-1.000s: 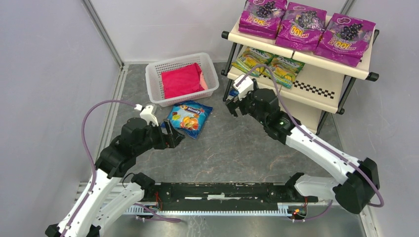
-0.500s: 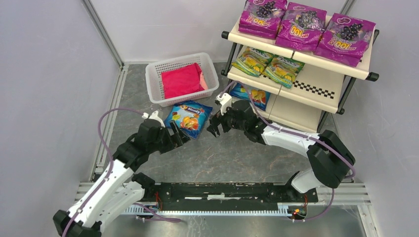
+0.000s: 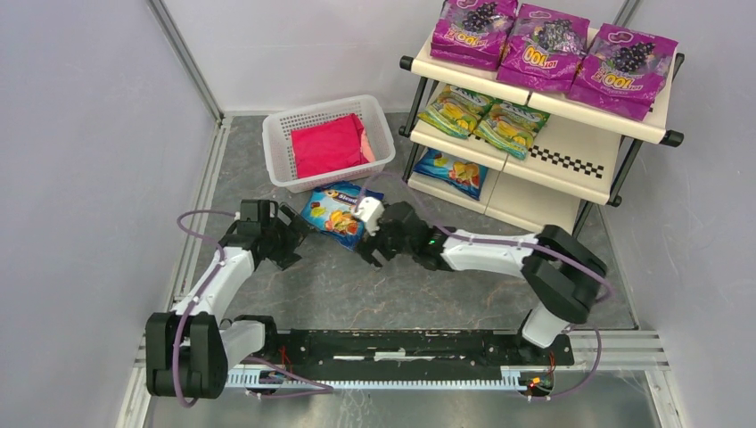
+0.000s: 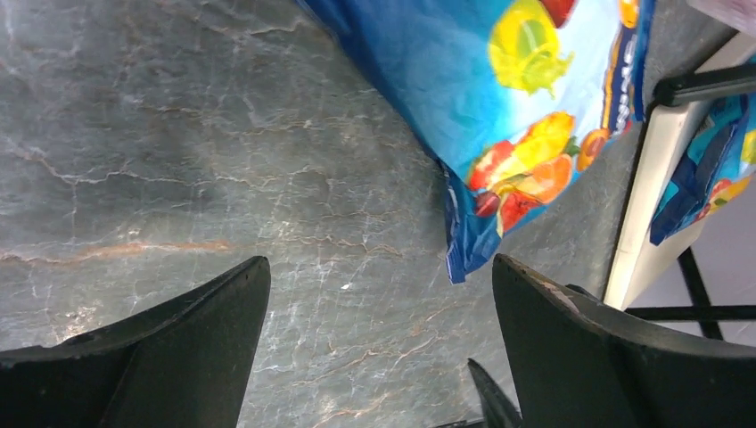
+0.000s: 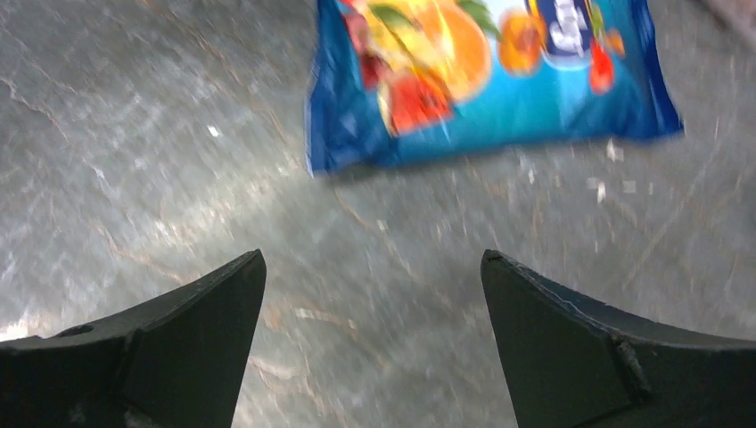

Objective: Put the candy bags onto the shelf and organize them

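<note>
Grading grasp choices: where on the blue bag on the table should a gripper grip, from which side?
Likely the near edge of the blue bag, coming from the robot's side: it lies flat on the table, so only an edge offers purchase, and the open right gripper faces it.

You'll find the blue bag [image 4: 499, 98] is glossy plastic film, crinkled along its sealed edge. The purple bags [image 3: 546, 46] and green bags [image 3: 456, 109] catch the light the same way. The table [image 4: 160, 169] looks like grey stone with pale veins, smooth and with a dull sheen. Your left fingers [image 4: 169, 357] and right fingers [image 5: 597, 348] look like matt black plastic. The basket [image 3: 276, 156] is white lattice plastic, and the cloth [image 3: 328, 144] in it is soft, matt pink fabric. The shelf [image 3: 579, 140] has smooth cream boards on black tubing; you can't tell whether that tubing is metal or plastic.
</note>
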Robot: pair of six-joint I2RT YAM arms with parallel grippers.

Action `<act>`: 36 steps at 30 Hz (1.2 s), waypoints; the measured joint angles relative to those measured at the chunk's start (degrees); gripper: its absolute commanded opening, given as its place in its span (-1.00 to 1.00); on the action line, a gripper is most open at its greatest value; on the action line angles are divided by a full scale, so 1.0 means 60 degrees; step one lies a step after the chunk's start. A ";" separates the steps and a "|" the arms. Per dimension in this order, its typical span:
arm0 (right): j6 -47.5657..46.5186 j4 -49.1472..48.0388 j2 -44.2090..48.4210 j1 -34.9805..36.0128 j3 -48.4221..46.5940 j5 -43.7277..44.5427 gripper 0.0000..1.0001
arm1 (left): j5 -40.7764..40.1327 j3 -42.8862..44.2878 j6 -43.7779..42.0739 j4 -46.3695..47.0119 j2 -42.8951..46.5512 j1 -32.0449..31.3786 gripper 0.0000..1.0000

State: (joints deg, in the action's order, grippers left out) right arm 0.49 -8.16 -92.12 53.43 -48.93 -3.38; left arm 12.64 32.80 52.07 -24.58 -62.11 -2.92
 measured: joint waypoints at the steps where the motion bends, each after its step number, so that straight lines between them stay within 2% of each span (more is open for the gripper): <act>1: -0.0226 0.0197 -0.0335 0.0302 -0.0470 0.0441 0.96 | 0.0069 -0.0127 0.0131 0.0168 -0.0109 0.0073 1.00; 6: -0.1213 0.1064 -0.2025 0.1767 -0.2634 0.2543 0.96 | 0.0138 -0.0812 0.0805 0.0590 -0.0157 0.0663 1.00; 11: -0.2062 0.1752 -0.3614 0.2830 -0.4051 0.4819 0.96 | 0.0273 -0.1290 0.1304 0.0718 -0.0098 0.1676 1.00; 16: -0.2823 0.1876 -0.4648 0.3264 -0.4830 0.6670 0.78 | 0.0528 -0.1351 0.1351 0.0831 -0.0051 0.2473 1.00; 20: -0.3326 0.1701 -0.5067 0.3220 -0.5067 0.7595 0.43 | 0.0933 -0.1479 0.1351 0.0936 -0.0113 0.3115 1.00; 23: -0.3606 0.1581 -0.5308 0.3166 -0.5115 0.8003 0.34 | 0.1464 -0.1621 0.1355 0.1257 -0.0240 0.3435 1.00; 24: -0.3650 0.1545 -0.5340 0.3151 -0.5118 0.8094 0.26 | 0.1687 -0.1650 0.1355 0.1413 -0.0335 0.3479 1.00; 26: -0.3745 0.1519 -0.5377 0.3126 -0.5118 0.8120 -0.05 | 0.1982 -0.1687 0.1351 0.1665 -0.0521 0.3493 0.98; 29: -0.3854 0.1519 -0.5421 0.3056 -0.5118 0.7981 -0.65 | 0.2459 -0.1778 0.1359 0.2131 -0.0783 0.3493 0.96; 31: -0.3865 0.1494 -0.5417 0.2976 -0.5111 0.7737 -0.91 | 0.2779 -0.1872 0.1362 0.2488 -0.0936 0.3497 0.97; 32: -0.3854 0.1453 -0.5402 0.2925 -0.5067 0.7555 -0.99 | 0.2932 -0.1923 0.1362 0.2656 -0.0998 0.3497 0.99; 36: -0.3774 0.1115 -0.4794 0.2721 -0.4215 0.6619 -1.00 | 0.3439 -0.2193 0.1362 0.3330 -0.1115 0.3493 1.00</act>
State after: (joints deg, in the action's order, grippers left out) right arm -22.15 -1.48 -120.88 69.76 -74.22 36.34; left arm 33.28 19.64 60.25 -4.60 -68.79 18.04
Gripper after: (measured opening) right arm 0.011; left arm 0.993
